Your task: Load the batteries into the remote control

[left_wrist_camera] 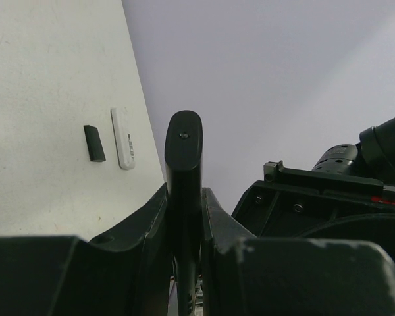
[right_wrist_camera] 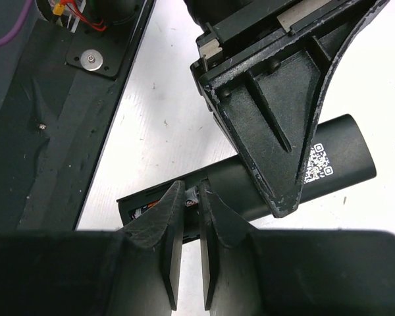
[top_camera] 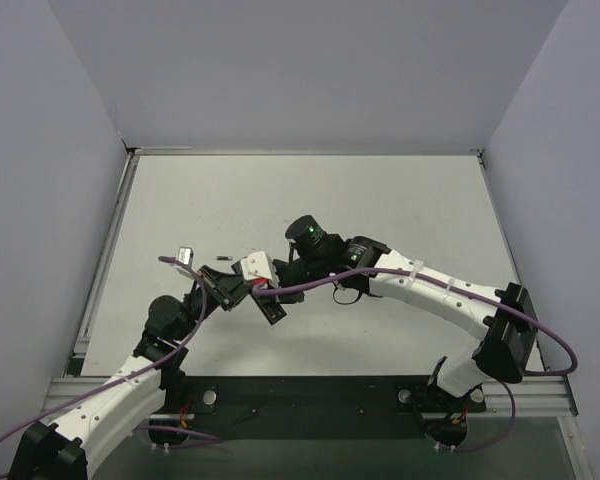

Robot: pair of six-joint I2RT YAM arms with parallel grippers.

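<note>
Flagging risks first. The black remote [right_wrist_camera: 342,155] is held off the table [top_camera: 380,200], back up, with the battery compartment [right_wrist_camera: 151,204] open at the end nearest the right gripper [right_wrist_camera: 192,197]. Something dark with an orange mark sits in the bay, possibly a seated battery; too cramped to confirm. One loose battery [top_camera: 223,259] lies on the table just beyond the two grippers.

Failure modes, my read:
- Right jaws are down to a narrow slit right at the bay's lip. A small grey bit shows between the tips, but I can't tell if it's a pinched battery or part of the remote. If it's a cell and it goes in skewed, it jams on the rim or pops out.
- Pushing on the bay end levers the remote about the left grip further along the body, so it could pivot or slip.
- A dropped cell would roll and be hard to re-pick.

Left gripper [left_wrist_camera: 184,194] is clamped tight on the remote's body, which shows edge-on between the jaws.

Pose: the left arm reaches up and right from its base with the wrist rolled sideways. The right arm arcs across from the right base, wrist pitched down onto the remote's open end.

Further out, a white remote [left_wrist_camera: 123,138] and a small black cover [left_wrist_camera: 94,143] lie side by side on the table.
</note>
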